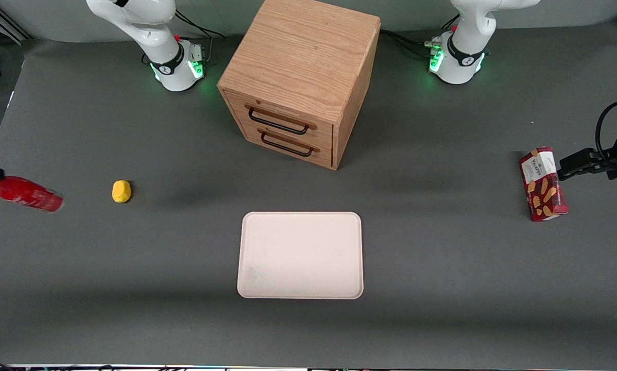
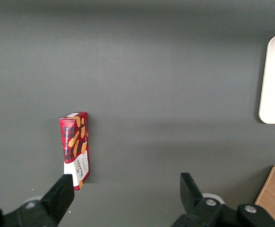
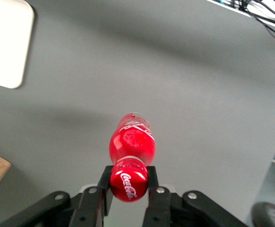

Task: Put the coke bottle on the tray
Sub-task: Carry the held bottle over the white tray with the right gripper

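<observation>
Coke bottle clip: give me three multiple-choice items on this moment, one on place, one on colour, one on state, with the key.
1. Where is the coke bottle?
A. Lying on the tray
B. In the pincer, at the working arm's end of the table
C. Inside a cabinet drawer

2. What colour is the small lump beside the bottle?
A. Yellow
B. Blue
C. Green

3. What is the state of the tray?
A. Bare
B. Carrying the snack box
C. Carrying the bottle

Key:
1. B: the pincer is closed on the bottle's cap end, well off the tray.
2. A: it shows bright yellow on the grey table.
3. A: nothing rests on it; the snack box lies toward the parked arm's end.
</observation>
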Motion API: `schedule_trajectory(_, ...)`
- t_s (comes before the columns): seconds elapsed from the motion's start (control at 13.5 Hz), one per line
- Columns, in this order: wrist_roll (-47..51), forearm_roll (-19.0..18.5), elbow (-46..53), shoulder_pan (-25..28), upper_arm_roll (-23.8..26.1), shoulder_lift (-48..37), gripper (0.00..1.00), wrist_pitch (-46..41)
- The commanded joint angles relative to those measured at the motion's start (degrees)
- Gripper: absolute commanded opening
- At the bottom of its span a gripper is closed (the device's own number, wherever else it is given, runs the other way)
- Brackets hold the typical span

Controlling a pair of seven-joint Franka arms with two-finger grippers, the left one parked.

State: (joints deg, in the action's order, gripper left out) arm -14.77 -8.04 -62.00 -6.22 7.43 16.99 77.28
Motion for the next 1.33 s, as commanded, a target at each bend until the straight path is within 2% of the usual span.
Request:
schedule_trajectory(0.0,11.91,3.63,1.79,5.76,-0.66,0.14,0.08,-1.35)
schedule_trajectory(0.44,35.65,4.61,7.32,18.85,0.74,5.15,0.08,0.06)
schedule_trajectory(0.74,48.57,4.7,9.08,25.45,0.92,10.15,0.08,4.01)
schedule_trajectory(0.96,55.71,4.7,10.5,27.31,3.55,12.54,0.06,7.17)
schedule_trajectory(1.26,56.08,4.7,10.32,27.31,4.09,14.29,0.06,8.59)
